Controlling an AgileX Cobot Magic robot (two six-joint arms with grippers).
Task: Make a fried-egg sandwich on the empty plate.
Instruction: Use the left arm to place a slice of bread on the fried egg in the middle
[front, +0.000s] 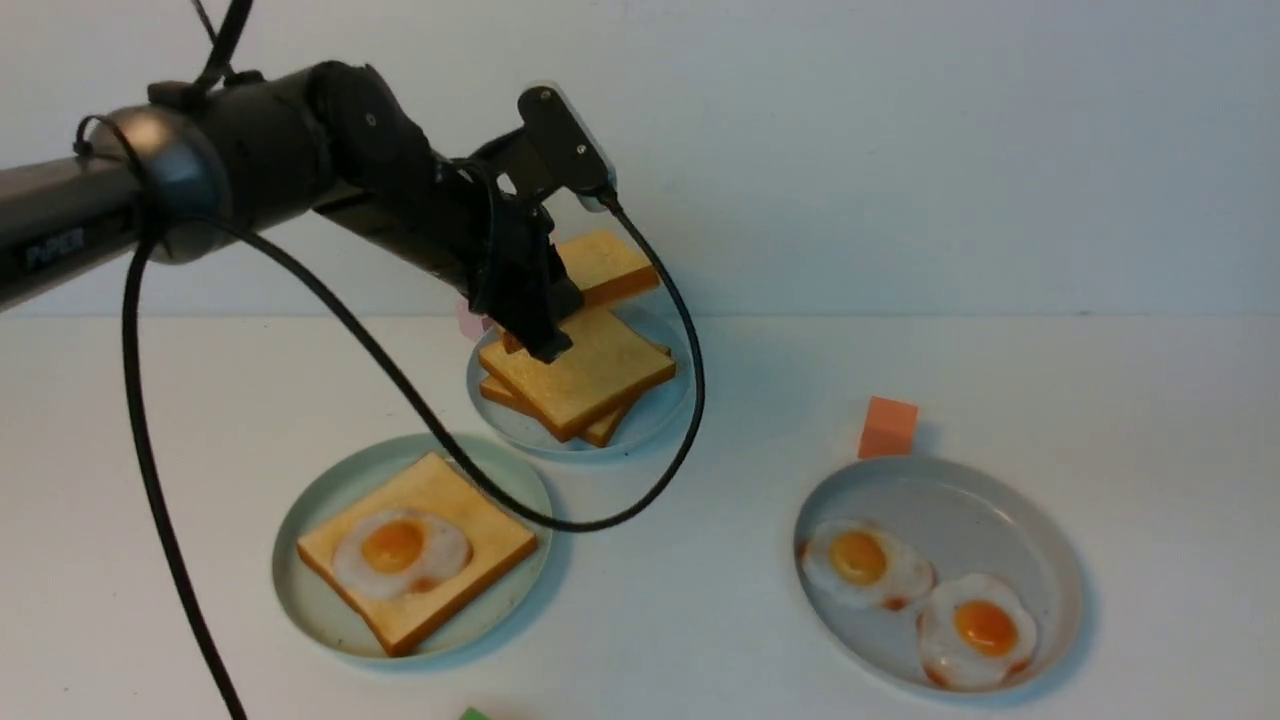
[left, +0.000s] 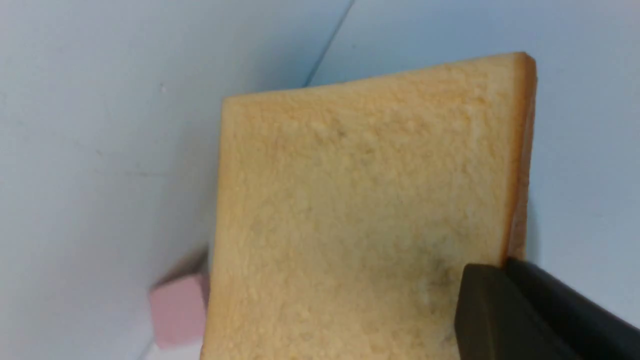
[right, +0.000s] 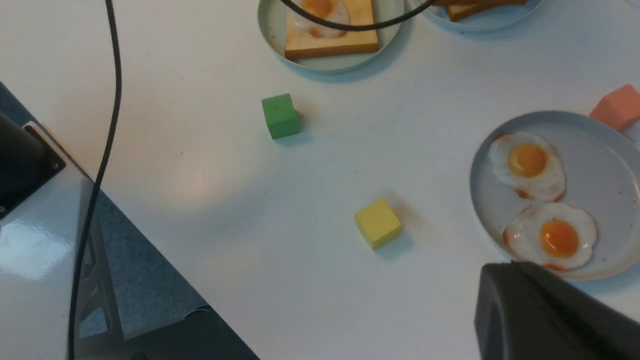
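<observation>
A plate (front: 320, 490), round and pale mint green, lies front left and carries one toast slice (front: 470, 575) topped by a fried egg (front: 398, 550). Behind it a pile of plain toast (front: 580, 375) rests on a pale blue plate (front: 650, 410). My left gripper (front: 548, 350) hangs over that pile, shut on the edge of one toast slice (front: 605, 265), which is raised and tilted. The left wrist view shows that slice (left: 365, 210) clamped at its crust by the left gripper (left: 505, 262). My right gripper (right: 505, 267) is shut on nothing, above the table near the grey plate (right: 600, 150).
The grey plate (front: 960, 500) at the right holds two fried eggs (front: 865, 562) (front: 978, 628). An orange cube (front: 887, 427) stands behind it. A pink cube (left: 180, 310) sits behind the toast pile. A green cube (right: 280, 116) and a yellow cube (right: 378, 223) lie near the table's front.
</observation>
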